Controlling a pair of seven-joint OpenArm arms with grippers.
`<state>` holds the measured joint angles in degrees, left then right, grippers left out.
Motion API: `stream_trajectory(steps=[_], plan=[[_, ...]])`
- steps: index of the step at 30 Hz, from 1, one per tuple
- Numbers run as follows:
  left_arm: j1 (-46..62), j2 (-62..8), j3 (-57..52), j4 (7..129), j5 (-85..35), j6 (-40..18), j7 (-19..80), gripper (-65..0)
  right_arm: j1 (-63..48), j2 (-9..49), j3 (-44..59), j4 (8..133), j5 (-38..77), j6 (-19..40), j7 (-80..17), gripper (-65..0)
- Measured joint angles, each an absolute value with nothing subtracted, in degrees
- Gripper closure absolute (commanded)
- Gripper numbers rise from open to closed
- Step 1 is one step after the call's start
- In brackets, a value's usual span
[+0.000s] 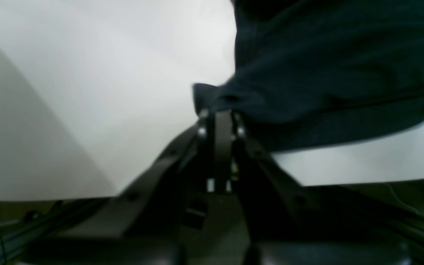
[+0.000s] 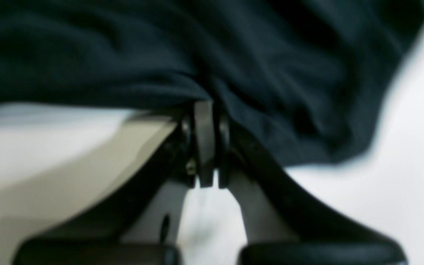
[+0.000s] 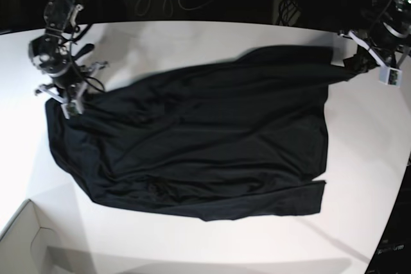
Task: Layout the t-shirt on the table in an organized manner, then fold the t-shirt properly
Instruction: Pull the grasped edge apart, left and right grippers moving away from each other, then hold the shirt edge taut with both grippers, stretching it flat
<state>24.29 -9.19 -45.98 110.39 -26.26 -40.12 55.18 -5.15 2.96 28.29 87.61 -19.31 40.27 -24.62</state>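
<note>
I have the t-shirt (image 3: 192, 139) spread wide across the middle of the counter (image 3: 205, 43), black and wrinkled, its body mostly flat with loose folds along the near hem. One corner is drawn out toward the far right of the base view, the other toward the far left, so the cloth stretches between my two arms.

My left claw (image 1: 219, 114) is clenched on the t-shirt (image 1: 326, 73): in the left wrist view the jaws sit pressed together with a bunched edge of fabric pinched at their tips, the rest of the cloth trailing off to the right over the white counter (image 1: 87, 92). In the base view this claw (image 3: 359, 62) sits at the shirt's far right corner.

My right claw (image 2: 208, 106) is clamped on the t-shirt (image 2: 160, 48) too; the jaws meet at a gathered fold, with fabric draped above them. In the base view it (image 3: 70, 104) sits at the left corner.

A white box corner (image 3: 26, 242) shows at the near left, apart from the shirt.
</note>
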Motion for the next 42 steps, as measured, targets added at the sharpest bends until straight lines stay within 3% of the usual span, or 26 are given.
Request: stream_trajectory(steps=[6, 21, 30, 42], plan=[[26.1, -6.5, -45.3, 110.6, -26.3, -40.1, 55.1, -0.2, -6.6, 3.0, 35.6, 94.4, -19.0, 40.3, -24.7, 0.0], [32.4, -5.7, -35.7, 110.3, -26.1, -40.1, 55.0, -0.2, -12.0, 2.2, 39.8, 99.7, -19.0, 40.2, -24.3, 0.0], [33.5, -5.6, -35.9, 110.5, -26.2, -40.1, 55.0, -0.2, -11.5, -1.0, 39.8, 99.9, -19.0, 40.3, -24.4, 0.0], [33.8, -5.8, -35.9, 110.5, -26.1, -40.1, 55.0, -0.2, -11.5, 0.8, 40.1, 92.2, -19.1, 40.3, -24.3, 0.0]])
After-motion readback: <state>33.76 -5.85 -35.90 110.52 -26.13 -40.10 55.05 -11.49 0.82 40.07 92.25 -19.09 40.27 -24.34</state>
